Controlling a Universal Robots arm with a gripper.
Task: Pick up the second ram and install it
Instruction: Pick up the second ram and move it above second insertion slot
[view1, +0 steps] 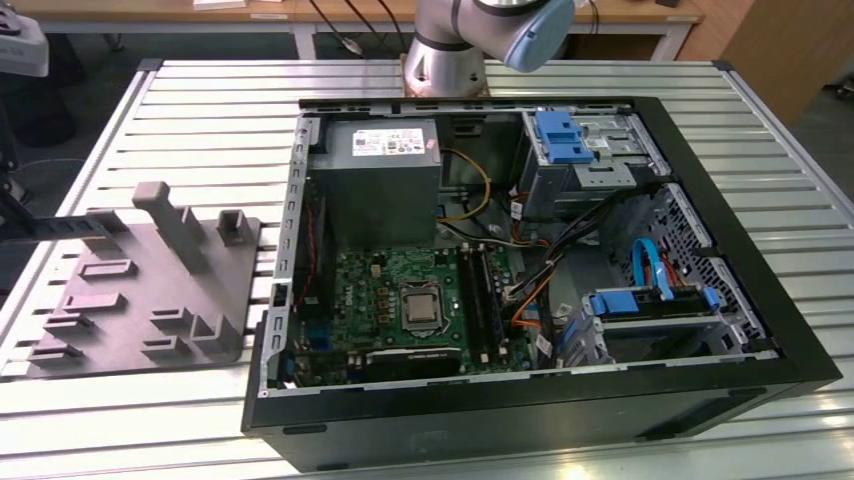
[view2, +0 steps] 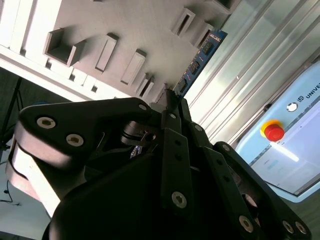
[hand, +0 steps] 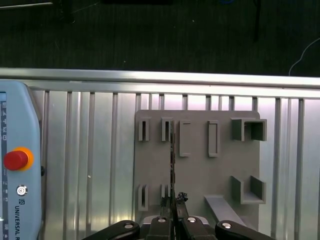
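Observation:
My gripper (hand: 172, 201) is shut on the second ram (hand: 172, 155), a thin dark strip seen edge-on in the first wrist view. It hangs over the grey fixture (hand: 225, 160), in line with a narrow slot. In the second wrist view the ram (view2: 200, 55) sticks out past the gripper (view2: 172, 97), bluish with dark chips. In the exterior view the ram (view1: 80, 227) reaches in from that view's left edge, above the fixture (view1: 147, 300). The green motherboard (view1: 374, 300) lies inside the open computer case (view1: 747, 330), with its long ram slots (view1: 483, 300) beside the silver chip.
The fixture has upright blocks (view1: 167, 215) near the ram's tip. A teach pendant with a red stop button (hand: 15, 160) lies on the slatted table (hand: 90, 150) beside the fixture. The case holds a power supply (view1: 380, 180), cables and blue drive bays (view1: 654, 300).

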